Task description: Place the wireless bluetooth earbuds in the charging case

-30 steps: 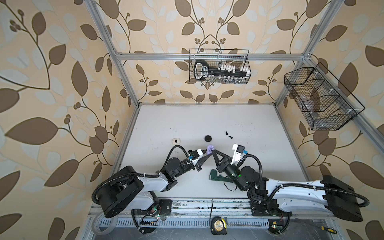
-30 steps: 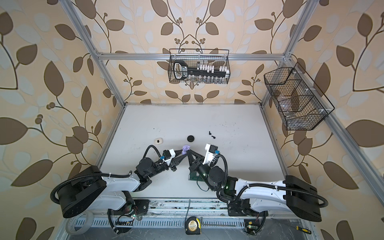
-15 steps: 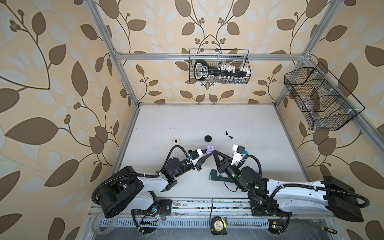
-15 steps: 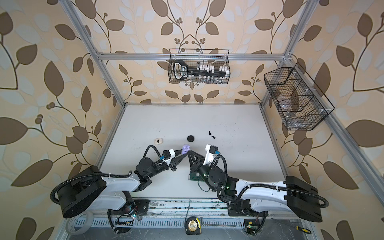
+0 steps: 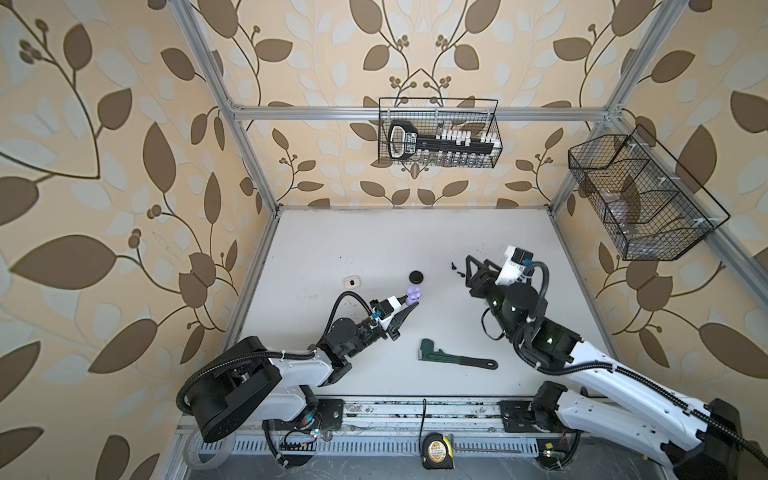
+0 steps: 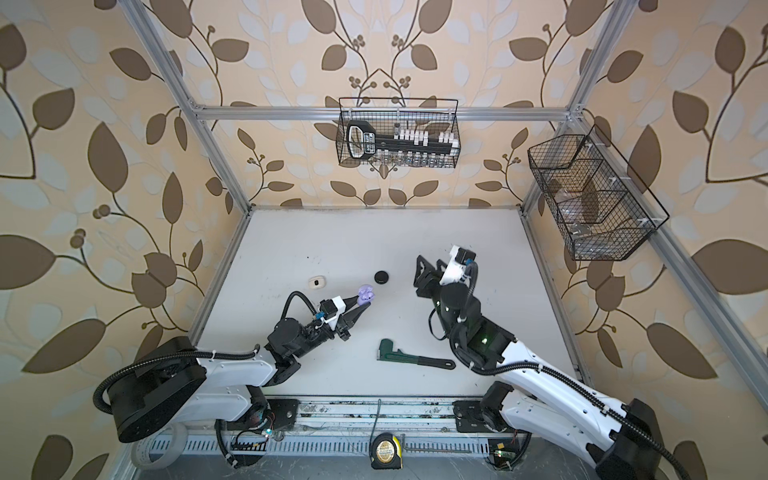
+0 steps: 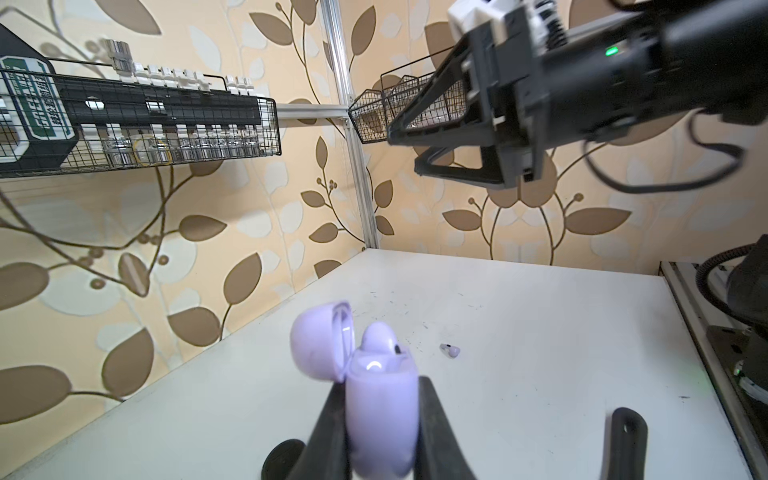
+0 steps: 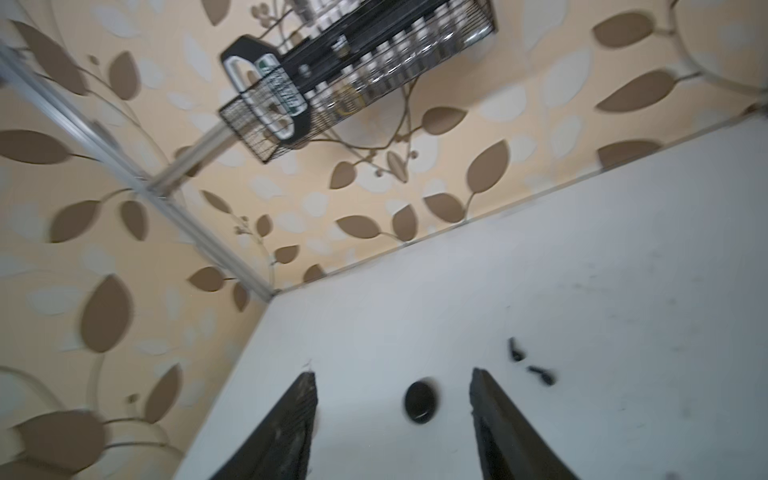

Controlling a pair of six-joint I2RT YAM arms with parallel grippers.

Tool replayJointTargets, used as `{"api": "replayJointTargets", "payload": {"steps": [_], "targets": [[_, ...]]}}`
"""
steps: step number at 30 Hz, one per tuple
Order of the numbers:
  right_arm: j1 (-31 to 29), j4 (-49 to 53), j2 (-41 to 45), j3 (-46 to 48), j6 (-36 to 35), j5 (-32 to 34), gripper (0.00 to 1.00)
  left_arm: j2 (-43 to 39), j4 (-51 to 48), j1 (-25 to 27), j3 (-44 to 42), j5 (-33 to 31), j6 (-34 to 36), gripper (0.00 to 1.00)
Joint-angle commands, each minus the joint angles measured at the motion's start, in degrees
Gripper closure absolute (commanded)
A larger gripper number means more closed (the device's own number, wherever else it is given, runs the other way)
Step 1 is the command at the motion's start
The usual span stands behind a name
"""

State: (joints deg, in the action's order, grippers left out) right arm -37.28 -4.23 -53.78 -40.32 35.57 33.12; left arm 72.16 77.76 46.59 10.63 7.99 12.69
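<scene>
Case (image 7: 380,415), lavender, lid flipped open, pinched firmly in left gripper (image 7: 380,390), one lavender earbud (image 7: 376,336) seated inside. Caught only from left wrist: loose lavender earbud (image 7: 450,350) on the table (image 7: 540,332), just beyond the lavender case, apart from it. From right wrist, black earbuds (image 8: 516,352) plain on the table; in a top view at 10 o'clock of right gripper (image 5: 468,276), in a top view covered by it. Fingers of right gripper spread apart, holding nothing, pointed at black round case (image 5: 416,276) toward 9 o'clock. Farther along at 9 o'clock, white case (image 5: 352,282), nearer the left edge. At 6 o'clock near the front edge, wrench (image 5: 453,358). Broad bare table toward the 12 o'clock wall.
</scene>
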Motion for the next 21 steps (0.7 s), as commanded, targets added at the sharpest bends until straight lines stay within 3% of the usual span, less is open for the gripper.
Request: {"api": "replayJointTargets", "payload": {"steps": [1,3,7,14,21], "targets": [[12.60,19.41,-7.34,-2.44,-4.11,-11.60,0.37,-3.62,3.77,0.52,-1.15,-1.73,-1.69,1.00],[18.86,19.83,-12.53,-1.70,-6.40,-19.57,0.36,-5.74,3.30,0.52,-1.92,-1.66,-2.21,1.00],[22.80,15.51,-20.15,0.21,-9.29,-26.56,0.25,-10.06,-0.95,0.48,-1.93,-1.06,-2.48,1.00],[23.17,16.07,-27.33,-1.61,-7.51,-21.92,0.34,-15.46,-4.51,0.43,-2.94,-1.88,-2.15,1.00],[21.41,12.06,-31.11,1.42,-6.10,-24.64,0.32,-19.12,-7.38,0.43,-3.95,-2.76,-2.65,1.00]]}}
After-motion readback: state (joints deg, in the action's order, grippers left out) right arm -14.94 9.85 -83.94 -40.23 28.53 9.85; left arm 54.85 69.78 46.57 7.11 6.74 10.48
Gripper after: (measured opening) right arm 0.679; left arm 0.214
